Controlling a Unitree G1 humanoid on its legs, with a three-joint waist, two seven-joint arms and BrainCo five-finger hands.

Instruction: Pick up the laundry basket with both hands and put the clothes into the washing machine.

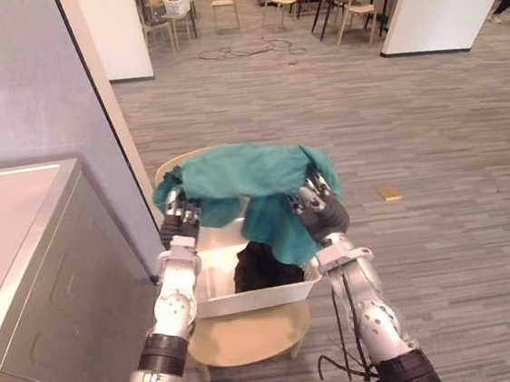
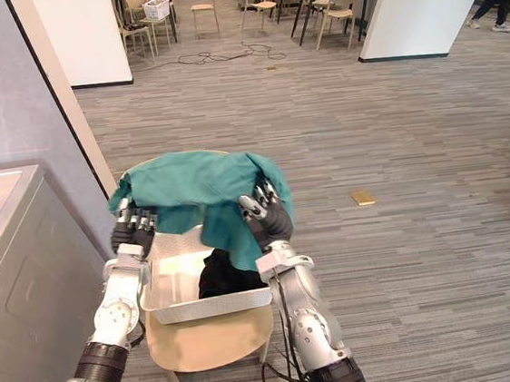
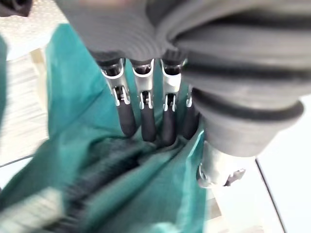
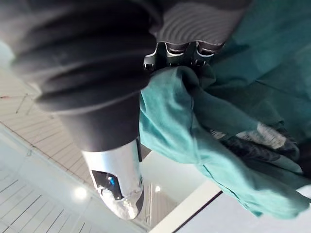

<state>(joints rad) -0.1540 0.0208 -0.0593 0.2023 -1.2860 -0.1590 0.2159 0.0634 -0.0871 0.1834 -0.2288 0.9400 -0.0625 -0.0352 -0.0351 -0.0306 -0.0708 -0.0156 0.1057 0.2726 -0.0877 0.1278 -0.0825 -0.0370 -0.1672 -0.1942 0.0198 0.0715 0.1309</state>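
Flanking the laundry basket [image 1: 248,297], the left hand [image 1: 182,221] gripped and held up the teal cloth [image 1: 245,178], the right hand [image 1: 323,213] gripping unreadably under it, washing machine [image 1: 35,269] to their left.

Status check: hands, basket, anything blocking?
Left hand closed on teal cloth; right hand opposite, partly under cloth. Laundry basket on wooden chair, not lifted. Cloth hangs between both hands above the basket; washing machine at left.
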